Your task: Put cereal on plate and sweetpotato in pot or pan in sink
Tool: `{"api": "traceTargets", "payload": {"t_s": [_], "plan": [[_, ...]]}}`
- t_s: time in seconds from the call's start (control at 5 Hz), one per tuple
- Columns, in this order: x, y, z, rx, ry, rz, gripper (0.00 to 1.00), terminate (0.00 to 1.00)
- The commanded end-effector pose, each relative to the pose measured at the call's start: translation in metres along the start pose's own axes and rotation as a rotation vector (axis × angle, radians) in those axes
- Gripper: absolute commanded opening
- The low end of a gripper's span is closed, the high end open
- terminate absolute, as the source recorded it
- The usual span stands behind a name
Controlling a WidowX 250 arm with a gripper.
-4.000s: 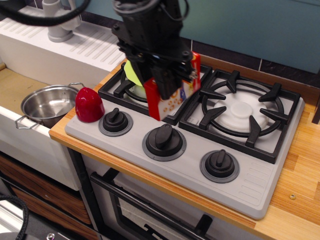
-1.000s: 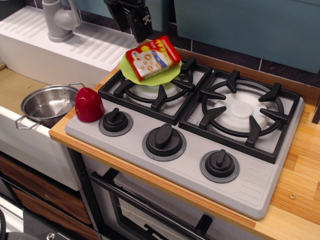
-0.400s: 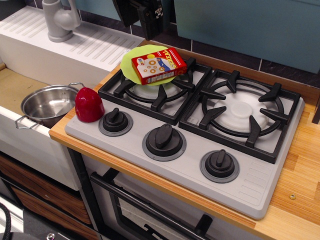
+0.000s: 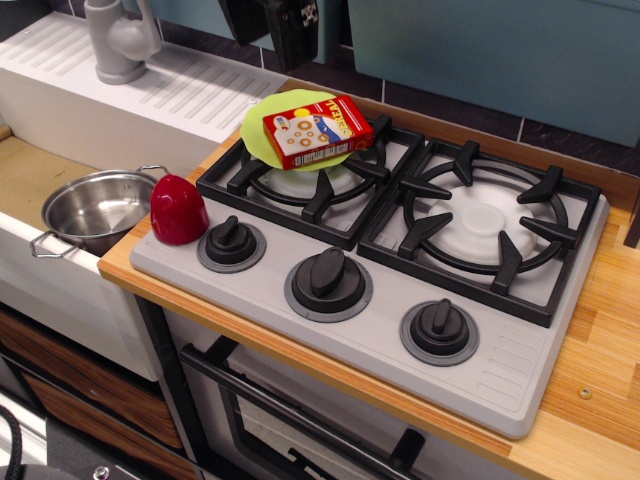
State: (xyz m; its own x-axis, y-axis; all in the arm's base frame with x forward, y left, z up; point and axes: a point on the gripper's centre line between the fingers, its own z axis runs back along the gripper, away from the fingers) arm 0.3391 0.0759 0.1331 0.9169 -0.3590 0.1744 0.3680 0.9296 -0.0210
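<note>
The cereal (image 4: 318, 130), a small red printed box, lies flat on the lime-green plate (image 4: 262, 122), which rests on the back of the left burner grate. My gripper (image 4: 271, 42) hangs above and behind the plate at the top edge of the view, partly cut off, open and empty, clear of the box. The sweetpotato (image 4: 178, 209), a glossy dark red dome, stands on the stove's front left corner. The steel pot (image 4: 95, 208) sits empty in the sink (image 4: 22, 178) just left of the sweetpotato.
The grey stove (image 4: 500, 370) has two black burner grates and three black knobs (image 4: 328, 275) along its front. The ribbed white drainboard (image 4: 150, 95) and grey faucet (image 4: 113, 40) are at the back left. The wooden counter (image 4: 600, 350) runs along the right.
The gripper has let go of the cereal box, which tipped down to lie flat on the plate. The gripper has moved back. Sweetpotato and pot have not moved.
</note>
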Motion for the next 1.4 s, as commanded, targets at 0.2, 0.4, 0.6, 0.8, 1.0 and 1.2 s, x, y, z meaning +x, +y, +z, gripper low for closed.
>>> {"api": "traceTargets", "payload": {"t_s": [0.2,0.4,0.6,0.8,1.0,1.2], "plan": [[0.014,0.0,0.029,0.054,-0.072,-0.015,1.0,0.0],[-0.011,-0.003,0.025,0.131,-0.113,0.037,1.0,0.0],[-0.024,-0.009,0.019,0.183,-0.188,0.176,1.0,0.0],[-0.033,-0.002,0.016,0.196,-0.199,0.228,1.0,0.0],[-0.044,0.008,0.012,0.266,-0.214,0.277,1.0,0.0],[-0.053,0.023,0.011,0.315,-0.222,0.289,1.0,0.0]]}}
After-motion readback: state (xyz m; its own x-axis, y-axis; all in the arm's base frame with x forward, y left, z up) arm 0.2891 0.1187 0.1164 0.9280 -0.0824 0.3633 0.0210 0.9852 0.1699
